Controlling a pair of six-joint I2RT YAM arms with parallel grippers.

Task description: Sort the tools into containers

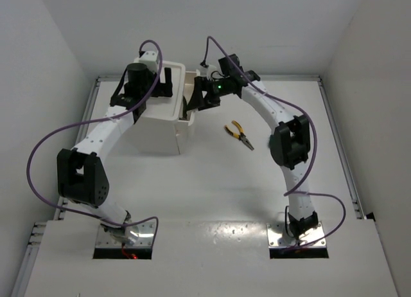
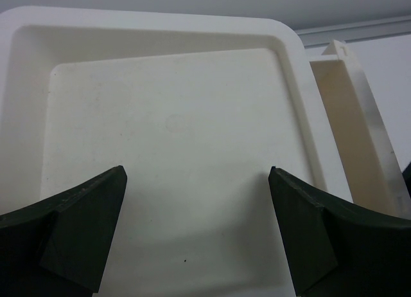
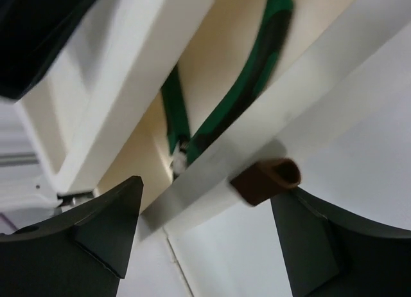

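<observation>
The white plastic drawer unit [image 1: 157,126] stands on the table [image 1: 212,188], toward its far side, left of centre. It is boxy, with a shallow rimmed top tray [image 2: 160,24] that has rounded corners and a cream-white floor.

One drawer [image 3: 308,110] is pulled out on the unit's right side. It has a white front and a cream inside. A small dark-red knob [image 3: 266,180] sticks out from the drawer front.

Green-handled pliers [image 3: 260,72] lie inside this open drawer. The handles are green with black along the grip. They are spread in a narrow V and meet at a small silver joint by the drawer's front wall. The tip is hidden behind that wall.

Yellow-handled pliers [image 1: 239,134] lie flat on the table to the right of the unit, well apart from it. Their yellow handles point away from the arms and the dark tip points toward the near right.

The left fingers [image 2: 83,226] hang over the top tray. They are spread wide apart with nothing between them.

The right fingers [image 3: 103,226] are at the open drawer, just beside the knob. They are also wide apart and hold nothing. From these views it cannot be told whether either one touches the knob.
</observation>
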